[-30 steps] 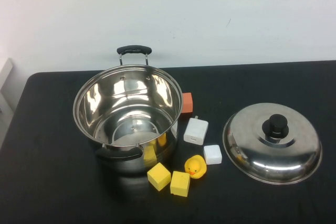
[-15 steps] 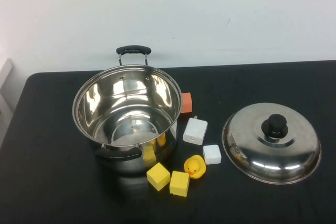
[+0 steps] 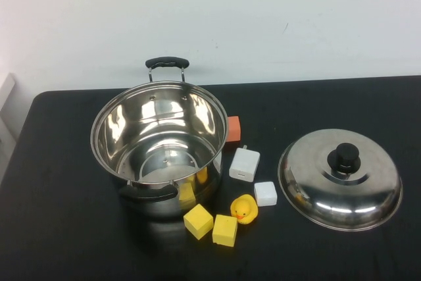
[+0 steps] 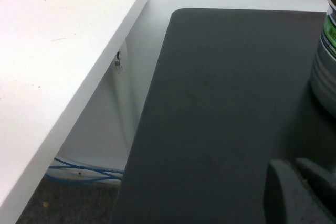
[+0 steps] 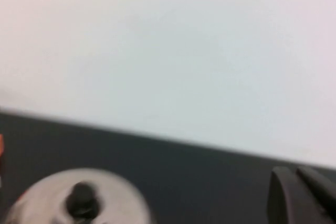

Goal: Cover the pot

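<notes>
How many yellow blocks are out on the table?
2: one yellow block in front of the pot, another beside it, near the duck. The pot could hide more.

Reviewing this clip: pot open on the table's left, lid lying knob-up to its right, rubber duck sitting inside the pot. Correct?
Not quite. The high view shows the rubber duck on the table in front of the pot, not inside it. The lid lies knob-up to its right. Neither pincer appears in that view.

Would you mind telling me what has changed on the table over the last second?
Nothing visibly changed. The pot stands open, the lid lies on the table to its right, and the small items between them keep their places. Neither tool shows in the high view; each shows only as a dark part at its wrist view's edge.
</notes>
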`<state>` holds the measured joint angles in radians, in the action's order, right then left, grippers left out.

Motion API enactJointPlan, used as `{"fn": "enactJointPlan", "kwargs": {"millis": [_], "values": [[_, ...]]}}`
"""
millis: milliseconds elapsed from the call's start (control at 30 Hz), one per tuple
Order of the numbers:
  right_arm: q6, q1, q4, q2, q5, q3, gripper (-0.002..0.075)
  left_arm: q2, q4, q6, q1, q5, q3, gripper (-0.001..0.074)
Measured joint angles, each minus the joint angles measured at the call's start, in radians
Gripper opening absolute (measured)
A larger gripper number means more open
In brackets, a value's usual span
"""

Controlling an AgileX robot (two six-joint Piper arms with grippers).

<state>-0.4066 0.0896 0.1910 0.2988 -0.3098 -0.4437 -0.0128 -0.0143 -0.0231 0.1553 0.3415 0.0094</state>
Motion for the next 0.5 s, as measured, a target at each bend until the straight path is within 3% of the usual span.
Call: {"fn": "enactJointPlan", "kwargs": {"millis": [67, 133, 267, 367, 433, 500], "values": [[-0.129, -0.011, 0.135, 0.138, 0.047, -0.013, -0.0002, 0.000, 0.000, 0.000, 0.000, 0.000, 0.000, -0.0001], [-0.129, -0.038, 0.154, 0.265, 0.111, -0.032, -0.0002, 0.000, 0.000, 0.000, 0.000, 0.000, 0.000, -0.0001], [0.136, -0.149, 0.017, 0.474, 0.369, -0.047, -0.0002, 0.000, 0.000, 0.000, 0.000, 0.000, 0.000, -0.0001], [0.227, -0.241, -0.017, 0.632, 0.558, -0.052, 0.0001, 0.000, 0.000, 0.000, 0.000, 0.000, 0.000, -0.0001], [0.248, -0.279, -0.037, 0.741, 0.666, -0.062, 0.0030, 0.000, 0.000, 0.000, 0.000, 0.000, 0.000, -0.0001], [0.277, -0.310, -0.083, 0.876, 0.762, -0.067, 0.0109, 0.000, 0.000, 0.000, 0.000, 0.000, 0.000, -0.0001]]}}
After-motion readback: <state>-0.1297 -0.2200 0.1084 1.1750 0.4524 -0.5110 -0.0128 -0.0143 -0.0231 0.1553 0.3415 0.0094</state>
